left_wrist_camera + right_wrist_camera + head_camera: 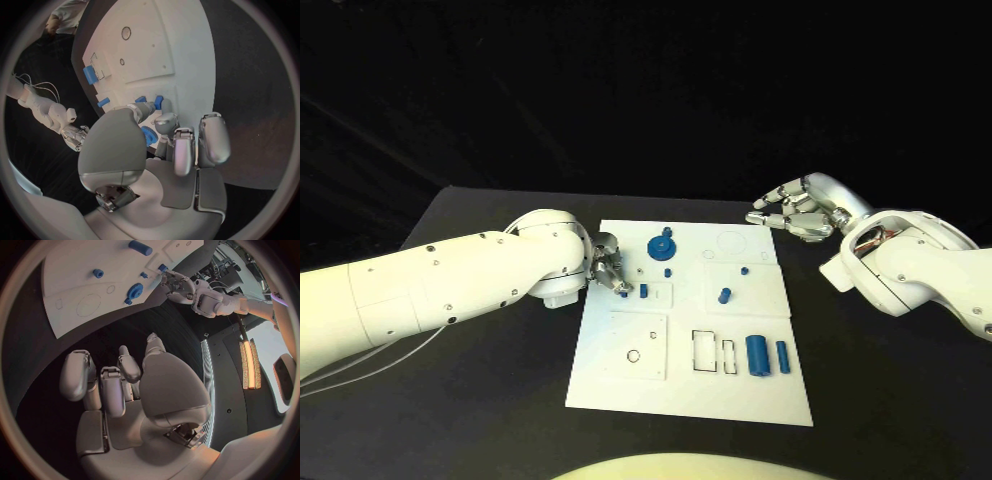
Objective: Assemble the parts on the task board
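Left hand (607, 268) at task board (646, 390) edge, right hand (790, 208) apart, no legible writing

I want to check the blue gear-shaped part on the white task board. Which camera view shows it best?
The head view: the blue gear-shaped part lies unobstructed near the far edge of the white task board, seen from above. The right wrist view shows it small and warped. In the left wrist view the left hand hides most of a blue piece that may be it.
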